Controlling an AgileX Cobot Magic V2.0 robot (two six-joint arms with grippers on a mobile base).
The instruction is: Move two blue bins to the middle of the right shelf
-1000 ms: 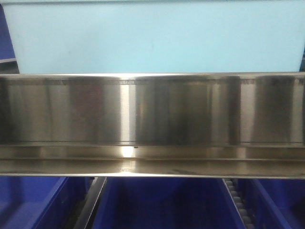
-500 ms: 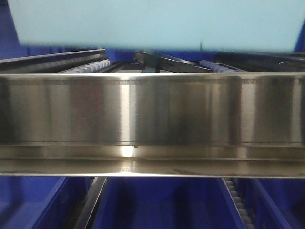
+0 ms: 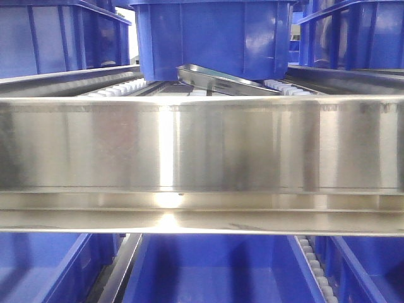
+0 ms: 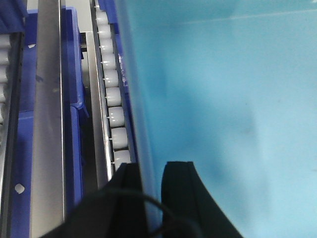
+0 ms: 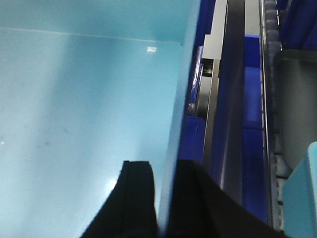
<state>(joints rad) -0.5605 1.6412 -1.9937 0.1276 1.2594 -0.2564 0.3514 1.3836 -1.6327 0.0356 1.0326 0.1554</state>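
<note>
Both side walls of a large pale sky-blue plastic bin point(image 4: 223, 99) are clamped. The black left gripper point(image 4: 151, 173) straddles the bin's left wall, one finger outside and one inside, closed onto it. The black right gripper point(image 5: 163, 171) pinches the opposite wall in the same way. Just beside the left wall runs a track of white plastic rollers point(image 4: 110, 94), then a dark royal-blue bin point(image 4: 73, 129) and a flat brushed steel strip point(image 4: 48, 124). The pale bin is lifted clear of the rollers. A corner of a second pale blue object point(image 5: 302, 198) shows low at the right wrist view's edge. From the front, the metal rack shelf point(image 3: 202, 145) shows its wide shiny stainless-steel front rail across the frame, with dark blue ribbed bins point(image 3: 214, 38) on roller tracks behind it
</note>
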